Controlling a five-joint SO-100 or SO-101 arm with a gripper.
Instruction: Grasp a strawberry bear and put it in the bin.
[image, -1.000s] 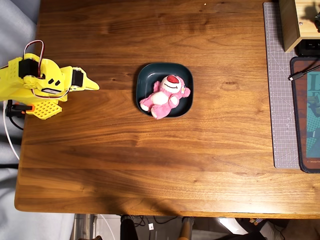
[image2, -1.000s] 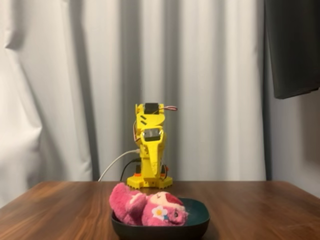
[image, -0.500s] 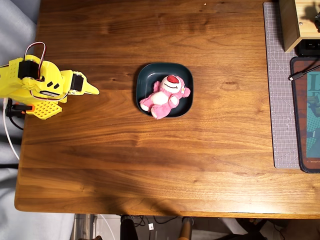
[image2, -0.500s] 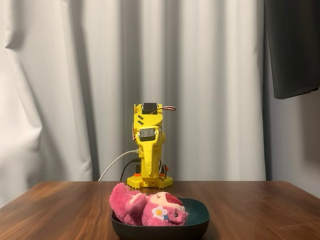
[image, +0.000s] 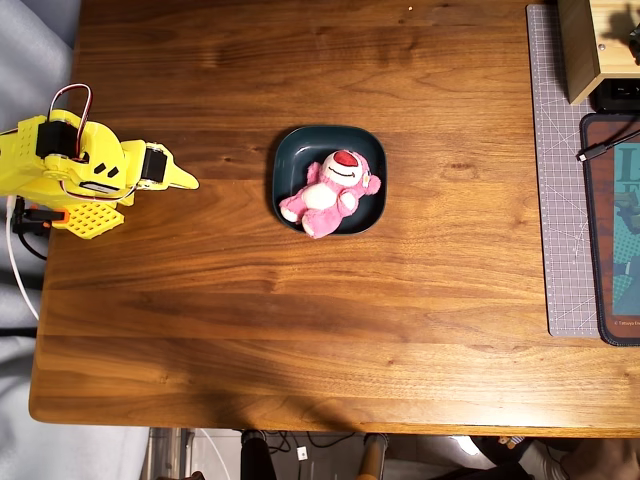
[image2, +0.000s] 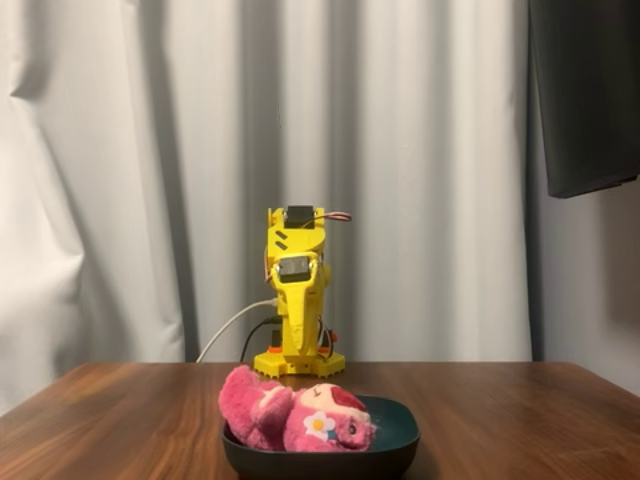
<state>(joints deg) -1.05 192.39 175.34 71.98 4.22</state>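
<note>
An overhead camera looks straight down on the wooden table (image: 300, 320), taking in nearly its whole top, with the yellow arm (image: 75, 170) at the left edge. A fixed camera sits low at the table's opposite end, close to the bin (image2: 395, 445), facing the arm (image2: 297, 300) and curtain (image2: 150, 180). Both views share arm, bin (image: 290, 150) and tabletop (image2: 500, 410).

Looks like a home desk setup to me. Wooden bench (image: 300, 330) with warm walnut grain, full-length white curtains (image2: 150, 180) behind it in the fixed view. At the right edge of the overhead view I see a grey cutting mat (image: 560, 200) and a dark desk pad (image: 612, 230).
</note>
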